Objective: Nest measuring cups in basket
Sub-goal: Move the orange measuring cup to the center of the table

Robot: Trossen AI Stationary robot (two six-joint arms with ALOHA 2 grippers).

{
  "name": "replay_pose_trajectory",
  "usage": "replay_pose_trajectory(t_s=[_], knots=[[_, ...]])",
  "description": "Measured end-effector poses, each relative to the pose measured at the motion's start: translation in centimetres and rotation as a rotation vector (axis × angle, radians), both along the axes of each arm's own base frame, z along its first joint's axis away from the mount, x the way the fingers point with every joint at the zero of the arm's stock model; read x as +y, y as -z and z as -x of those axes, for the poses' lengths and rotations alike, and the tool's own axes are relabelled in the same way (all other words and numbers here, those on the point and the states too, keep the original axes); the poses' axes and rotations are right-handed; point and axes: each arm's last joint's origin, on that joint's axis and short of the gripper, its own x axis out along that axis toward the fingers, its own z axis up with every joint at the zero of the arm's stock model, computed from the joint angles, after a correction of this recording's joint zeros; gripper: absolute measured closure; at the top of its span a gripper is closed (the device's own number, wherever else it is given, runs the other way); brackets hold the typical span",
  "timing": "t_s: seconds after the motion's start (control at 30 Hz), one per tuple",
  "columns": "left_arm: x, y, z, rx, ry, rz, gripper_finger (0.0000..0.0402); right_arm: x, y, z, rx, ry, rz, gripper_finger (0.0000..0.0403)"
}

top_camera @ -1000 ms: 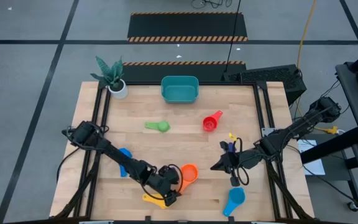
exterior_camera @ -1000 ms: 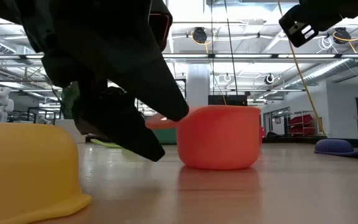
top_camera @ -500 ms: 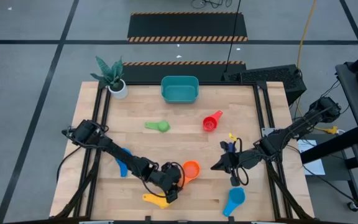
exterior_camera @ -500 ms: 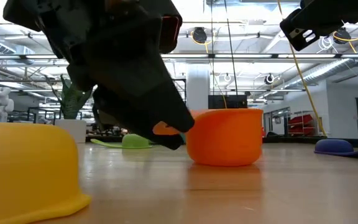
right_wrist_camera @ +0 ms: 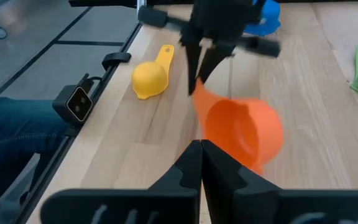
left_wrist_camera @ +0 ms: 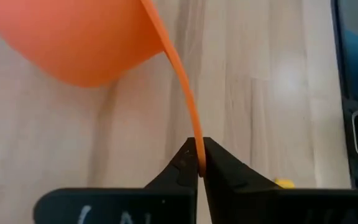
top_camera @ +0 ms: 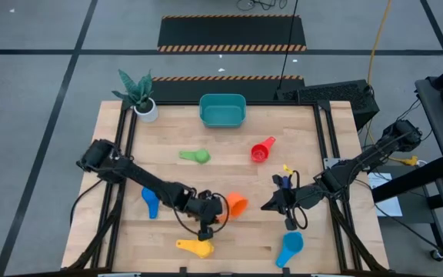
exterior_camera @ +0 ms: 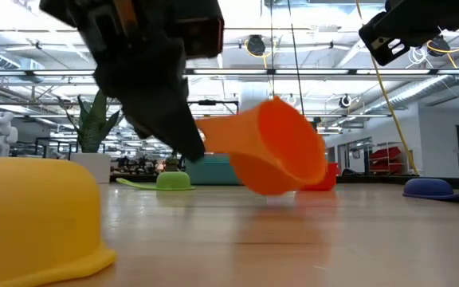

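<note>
Near the table's front edge our left gripper pinches the orange cup by its thin handle; tilted, it could slip

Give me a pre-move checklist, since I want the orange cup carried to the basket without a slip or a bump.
1. Grip: left end effector shut on the orange cup by its handle: ok.
2. Cup clear of the table: lifted and tilted in the low view: ok.
3. Grip security: only the thin handle's end is pinched: cannot tell.
4. Basket free of cups, at the far edge: ok.
5. Path: green cup and red cup lie to either side of the way: ok.
6. Right end effector shut, close beside the orange cup: not ok.
</note>
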Motion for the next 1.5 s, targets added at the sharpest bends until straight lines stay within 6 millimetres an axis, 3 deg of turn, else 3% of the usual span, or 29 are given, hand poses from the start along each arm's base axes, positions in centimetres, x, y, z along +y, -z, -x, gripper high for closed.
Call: replay_pose_trajectory(t_s=[0.3,0.43,0.73,0.97,1.27,1.5], knots=[[4.8,-4.9,1.8,0.037,0.177,0.071,0.0395,0.0,0.0,0.0,0.003,0.0,0.001,0.0403],[7.1,-5.5,2.1,0.015,0.209,0.108,0.0396,0.0,0.1,0.1,0.015,0.0,0.009,0.0403],[10.8,-1.7,2.7,-0.025,0.237,0.33,0.0394,0.1,0.3,0.3,0.028,-0.011,0.016,0.0403],[12.2,0.3,4.0,-0.015,0.232,0.397,0.0387,0.5,0.2,0.4,0.026,-0.028,0.015,0.0403],[14.2,1.6,4.9,0.021,0.138,0.392,0.0387,0.4,0.2,0.4,0.026,-0.025,0.014,0.0403],[15.3,1.7,5.0,0.04,0.046,0.377,0.0337,0.4,0.2,0.4,0.026,-0.024,0.012,0.0403]])
